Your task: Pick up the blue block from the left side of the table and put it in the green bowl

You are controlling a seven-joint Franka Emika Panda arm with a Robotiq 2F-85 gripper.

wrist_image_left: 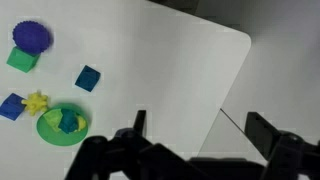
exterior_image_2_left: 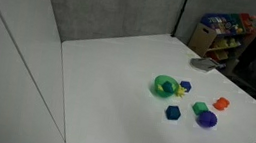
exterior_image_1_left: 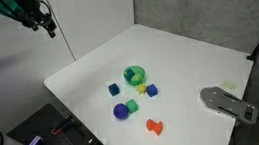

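The blue block (exterior_image_1_left: 113, 88) sits alone on the white table, left of the green bowl (exterior_image_1_left: 135, 76). It also shows in the other exterior view (exterior_image_2_left: 173, 112) and in the wrist view (wrist_image_left: 88, 77). The bowl (exterior_image_2_left: 164, 85) (wrist_image_left: 50, 132) stands upright with a small blue-teal thing inside; I cannot tell what it is. A second blue cube (exterior_image_1_left: 152, 91) (wrist_image_left: 12, 106) lies by a spiky yellow ball (exterior_image_1_left: 142, 87). My gripper (exterior_image_1_left: 50, 27) (wrist_image_left: 200, 125) is open and empty, high above the table's left corner, well away from the objects.
A blue-purple ball (exterior_image_1_left: 121, 110) and a green cube (exterior_image_1_left: 132, 105) sit near the front. An orange piece (exterior_image_1_left: 155, 127) lies closer to the front edge. A grey object (exterior_image_1_left: 224, 102) lies near the table's right edge. A wall stands behind the table.
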